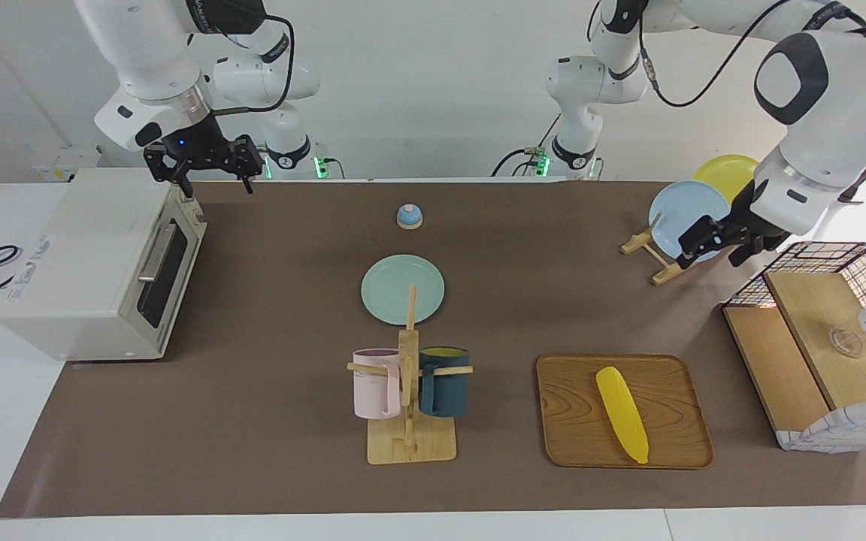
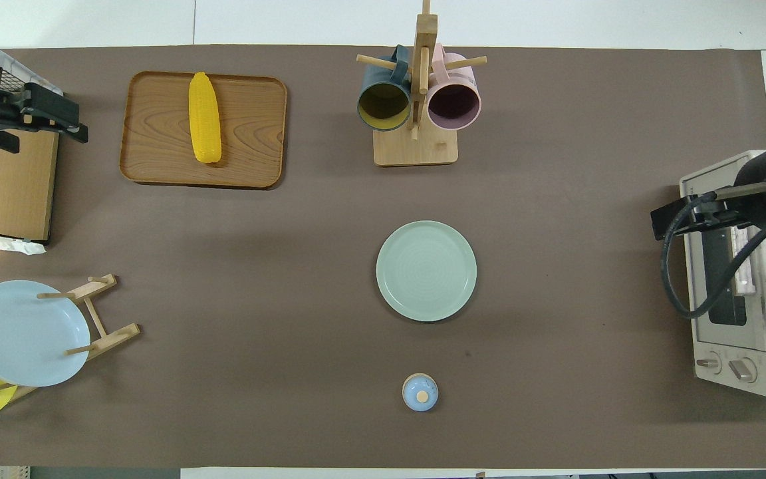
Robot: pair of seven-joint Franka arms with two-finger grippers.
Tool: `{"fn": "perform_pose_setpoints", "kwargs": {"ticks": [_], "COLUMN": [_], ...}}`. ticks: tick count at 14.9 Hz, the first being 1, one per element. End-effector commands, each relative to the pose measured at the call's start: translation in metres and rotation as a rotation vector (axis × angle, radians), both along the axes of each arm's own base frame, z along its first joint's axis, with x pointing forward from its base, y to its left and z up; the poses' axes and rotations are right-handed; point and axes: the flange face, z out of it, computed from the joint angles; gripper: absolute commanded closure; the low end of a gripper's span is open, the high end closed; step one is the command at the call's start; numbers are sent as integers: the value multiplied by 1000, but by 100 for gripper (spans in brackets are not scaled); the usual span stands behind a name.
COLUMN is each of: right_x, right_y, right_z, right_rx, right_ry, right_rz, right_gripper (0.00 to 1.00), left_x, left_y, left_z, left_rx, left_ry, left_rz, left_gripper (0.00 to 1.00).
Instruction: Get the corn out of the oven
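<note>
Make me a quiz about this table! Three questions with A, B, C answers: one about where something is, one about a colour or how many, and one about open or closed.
1. Where is the corn?
A. on the wooden tray
B. inside the oven
C. on the green plate

2. How many mugs hang on the mug rack?
A. one
B. two
C. four

3. How is the oven door?
A. wide open
B. taken off
C. shut

Answers:
1. A, the yellow cob lies flat on the tray, toward the left arm's end of the table.
2. B, a pink mug and a dark blue mug hang there, one on each side of the post.
3. C, the glass door sits flush against the oven's front, handle up.

Both pincers are in the air and empty: the right pincer over the oven's top, the left pincer by the wooden crate.
</note>
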Motion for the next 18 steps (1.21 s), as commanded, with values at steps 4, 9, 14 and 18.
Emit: {"fn": "perform_pose_setpoints", "kwargs": {"ticks": [4, 9, 14, 18], "right_x": [-2, -8, -3, -1], "right_y": [-1, -1, -21, -41], "right_z": [4, -3, 7, 17], "right_rx": [4, 1, 9, 24], "right_ry": [3, 23, -12, -30], "right_rz": [-24, -18, -60, -92], "right_gripper": [0, 0, 0, 0], "left_x": [-85, -82, -76, -76], "left_y": [12, 4, 5, 5], "left_z": [2, -6, 1, 1], "left_rx": [16, 37, 38, 57], "left_ry": [84, 10, -9, -5], "left_rz": [4, -32, -34, -38], "left_gripper": [0, 0, 0, 0]}}
